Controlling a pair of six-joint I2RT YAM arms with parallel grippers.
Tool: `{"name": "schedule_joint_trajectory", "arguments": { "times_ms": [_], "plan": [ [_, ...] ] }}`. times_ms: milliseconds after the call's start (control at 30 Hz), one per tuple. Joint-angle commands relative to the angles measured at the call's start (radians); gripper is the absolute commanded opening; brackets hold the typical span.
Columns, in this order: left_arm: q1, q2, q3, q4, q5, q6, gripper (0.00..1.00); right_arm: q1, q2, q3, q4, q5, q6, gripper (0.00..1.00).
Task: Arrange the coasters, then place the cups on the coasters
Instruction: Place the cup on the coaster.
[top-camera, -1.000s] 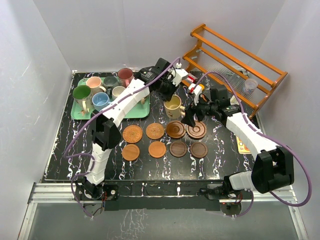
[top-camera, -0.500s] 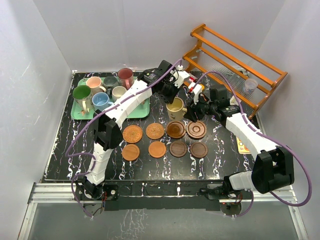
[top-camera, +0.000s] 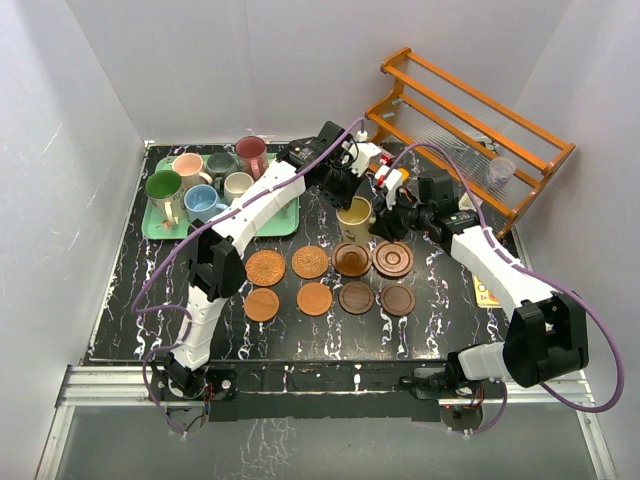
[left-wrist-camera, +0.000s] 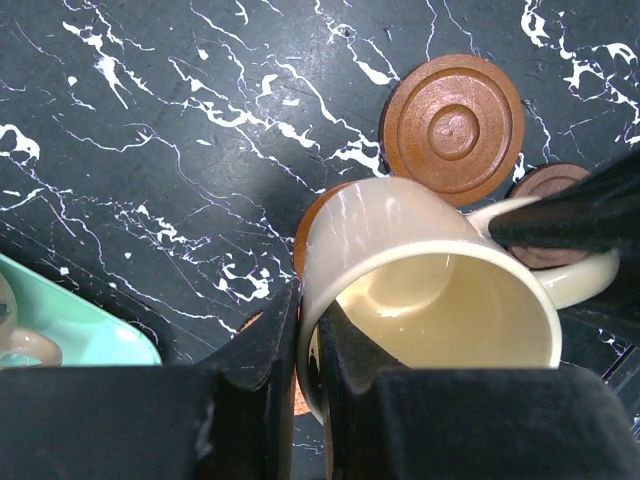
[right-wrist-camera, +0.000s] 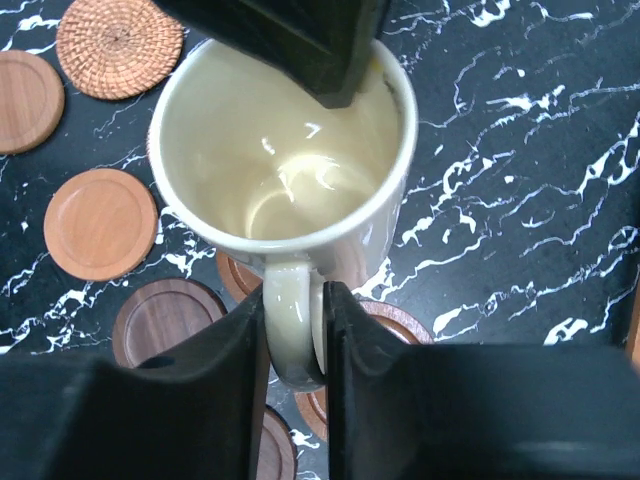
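**One cream mug (right-wrist-camera: 260, 140), held by both your grippers.**
Left gripper (left-wrist-camera: 308, 322) pinches the rim (right-wrist-camera: 300, 238); right gripper (right-wrist-camera: 295, 325) clamps the handle (right-wrist-camera: 290, 295).

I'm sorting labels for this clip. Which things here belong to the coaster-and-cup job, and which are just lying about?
Job: cream mug, other mugs, coasters.
Lying about: green tray, wooden rack, glass cup, orange card.

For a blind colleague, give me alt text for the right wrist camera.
A yellow-cream mug from above, handle clamped in the right gripper, far rim pinched by the left gripper. Round coasters lie on the black table beneath.
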Motion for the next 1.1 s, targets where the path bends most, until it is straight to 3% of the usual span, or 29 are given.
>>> {"name": "schedule_joint_trajectory", "arguments": {
  "times_ms": [0,67,133,333,533,700,1067],
  "plan": [
    [-0.007,-0.018,0.055,0.016,0.078,-0.028,0.00,0.006,-0.002,0.003,0.054,0.022,-0.016,0.13],
    [-0.006,-0.022,0.056,0.019,0.096,-0.024,0.00,0.004,-0.009,0.005,0.042,0.034,-0.031,0.00],
    [-0.007,-0.027,0.055,0.025,0.113,-0.011,0.03,0.003,-0.023,0.003,0.033,0.047,-0.051,0.00],
    [-0.006,-0.075,0.029,0.059,0.108,0.037,0.48,-0.014,-0.091,-0.028,0.015,0.073,-0.118,0.00],
    [0.004,-0.172,-0.066,0.127,0.026,0.068,0.69,-0.077,-0.126,-0.094,0.009,0.053,-0.170,0.00],
    [0.040,-0.261,-0.193,0.191,-0.016,0.072,0.77,-0.124,-0.140,-0.133,0.021,0.027,-0.202,0.00],
    [0.074,-0.371,-0.361,0.267,-0.057,0.094,0.82,-0.214,-0.140,-0.194,0.050,-0.058,-0.264,0.00]
  ]
}}
